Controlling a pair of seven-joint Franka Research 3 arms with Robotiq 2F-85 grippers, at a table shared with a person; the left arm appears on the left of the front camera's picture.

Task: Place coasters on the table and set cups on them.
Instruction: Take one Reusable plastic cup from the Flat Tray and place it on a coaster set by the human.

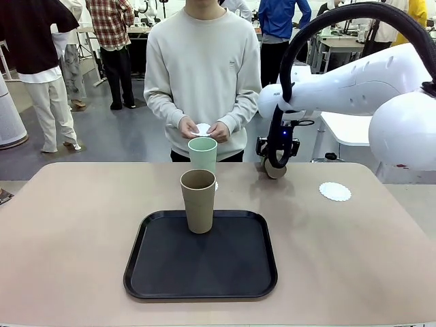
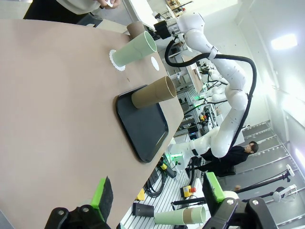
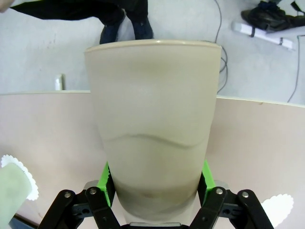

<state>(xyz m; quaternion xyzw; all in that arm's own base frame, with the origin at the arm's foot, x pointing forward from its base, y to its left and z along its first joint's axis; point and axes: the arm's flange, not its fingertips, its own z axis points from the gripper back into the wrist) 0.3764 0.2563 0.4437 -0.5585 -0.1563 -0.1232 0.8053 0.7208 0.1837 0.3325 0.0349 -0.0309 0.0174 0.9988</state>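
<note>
Held tan cup (image 3: 152,119), bare coaster (image 1: 335,192) off to its right
Your left gripper (image 2: 157,191) hangs open, well back; your right gripper (image 3: 156,179) is clamped on the tan cup near the table's (image 1: 82,225) far edge, so carry it rightward and toward you.

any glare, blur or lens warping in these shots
Front view: even, soft light, sharp, no harsh shadows on the table. Left wrist view: rolled sideways, a ceiling light blown out at upper right. Right wrist view: the tan cup in the right claw looms large, and the table edge bows slightly.
</note>
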